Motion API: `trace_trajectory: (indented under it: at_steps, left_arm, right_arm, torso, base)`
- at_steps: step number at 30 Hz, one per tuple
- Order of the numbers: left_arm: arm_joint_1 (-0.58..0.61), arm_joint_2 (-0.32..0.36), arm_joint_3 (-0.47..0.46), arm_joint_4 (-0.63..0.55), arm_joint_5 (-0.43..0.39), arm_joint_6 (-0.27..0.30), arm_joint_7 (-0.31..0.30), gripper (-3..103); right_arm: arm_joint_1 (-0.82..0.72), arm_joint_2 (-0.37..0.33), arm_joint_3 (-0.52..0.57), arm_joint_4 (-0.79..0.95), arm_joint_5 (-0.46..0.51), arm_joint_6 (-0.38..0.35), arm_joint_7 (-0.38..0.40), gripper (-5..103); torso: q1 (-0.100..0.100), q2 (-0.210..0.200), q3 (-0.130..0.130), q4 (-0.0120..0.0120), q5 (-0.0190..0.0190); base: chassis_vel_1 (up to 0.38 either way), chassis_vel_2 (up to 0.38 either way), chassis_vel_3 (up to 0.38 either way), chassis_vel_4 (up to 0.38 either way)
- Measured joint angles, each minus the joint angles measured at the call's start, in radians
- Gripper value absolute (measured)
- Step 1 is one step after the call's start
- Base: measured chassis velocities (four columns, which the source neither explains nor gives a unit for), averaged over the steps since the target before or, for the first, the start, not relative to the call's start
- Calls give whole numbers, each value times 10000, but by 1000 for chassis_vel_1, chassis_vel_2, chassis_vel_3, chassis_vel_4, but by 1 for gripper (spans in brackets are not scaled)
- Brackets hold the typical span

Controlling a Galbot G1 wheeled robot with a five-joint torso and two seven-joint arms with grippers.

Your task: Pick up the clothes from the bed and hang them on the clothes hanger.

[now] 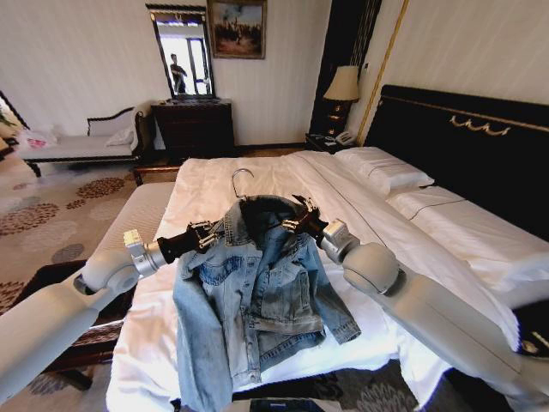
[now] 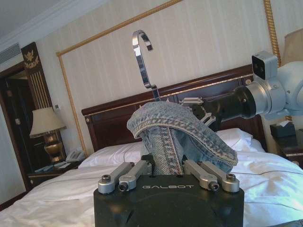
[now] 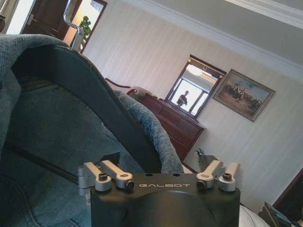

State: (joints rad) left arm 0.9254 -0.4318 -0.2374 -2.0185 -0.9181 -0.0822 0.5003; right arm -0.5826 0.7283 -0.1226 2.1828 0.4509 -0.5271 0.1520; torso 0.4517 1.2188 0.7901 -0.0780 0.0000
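Head view: my left gripper (image 1: 208, 233) clamps and right gripper (image 1: 300, 221) opens at light-blue denim jacket (image 1: 257, 300) shoulders, already draped on thin black hanger (image 1: 243, 182), raised above white-sheeted bed (image 1: 360, 223). Remaining: straighten, release.

Both arms are smooth pale-grey shells with rounded joints, narrowing to black forearm sections. Each ends in a black hand: the left hand (image 1: 208, 233) and right hand (image 1: 298, 220) have silver linkage bars fixed by dark screws, and "GALBOT" is printed on the black housing
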Motion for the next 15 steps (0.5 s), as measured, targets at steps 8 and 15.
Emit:
trace_trajectory:
  at_steps: [8,15]
  left_arm:
    - [83,-21,28,-77,0,20,4,19]
    - [181,-47,2,-127,0,20,8,19]
  right_arm:
    - [187,175,-246,-198,-167,15,55,88]
    - [201,187,-282,-251,-258,33,26,61]
  torso:
    - [0,0,0,0,0]
    - [0,-1,0,0,0]
  base:
    - [0,0,0,0]
    - [0,0,0,0]
